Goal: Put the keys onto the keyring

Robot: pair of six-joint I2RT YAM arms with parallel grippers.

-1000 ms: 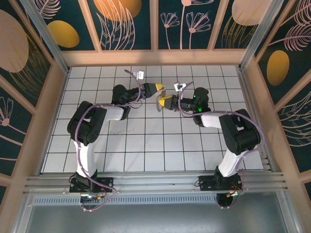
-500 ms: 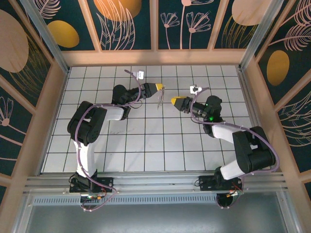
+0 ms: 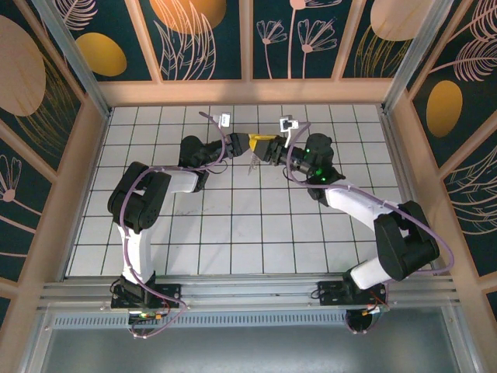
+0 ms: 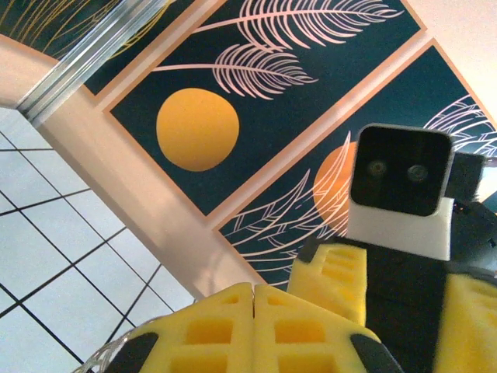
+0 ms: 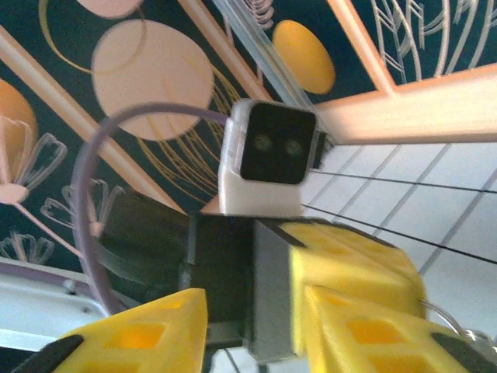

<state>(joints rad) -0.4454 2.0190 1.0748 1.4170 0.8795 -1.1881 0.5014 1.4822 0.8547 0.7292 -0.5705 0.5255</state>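
My left gripper point(image 3: 255, 141) hovers over the back middle of the tiled floor, its yellow fingers pressed shut point(image 4: 254, 289). A thin dark keyring point(image 3: 251, 161) dangles just below its tip, seemingly pinched there. A bit of wire loop point(image 5: 458, 325) shows at the lower right of the right wrist view. My right gripper point(image 3: 269, 148) meets the left one nose to nose, jaws apart point(image 5: 252, 299), one yellow finger point(image 4: 334, 272) beside the left fingertips. Nothing shows between the right fingers. The keys are visible in the top view.
White tiled floor point(image 3: 233, 225) ringed by low wooden walls point(image 3: 248, 92) with dark floral panels. Purple cables point(image 3: 213, 124) loop over both arms. The arm bases sit on the metal rail point(image 3: 248, 291) at the near edge.
The right gripper drew back to the right, then swung up and left to the left gripper's tip. The left gripper stayed put and shut, the keyring still hanging from it.
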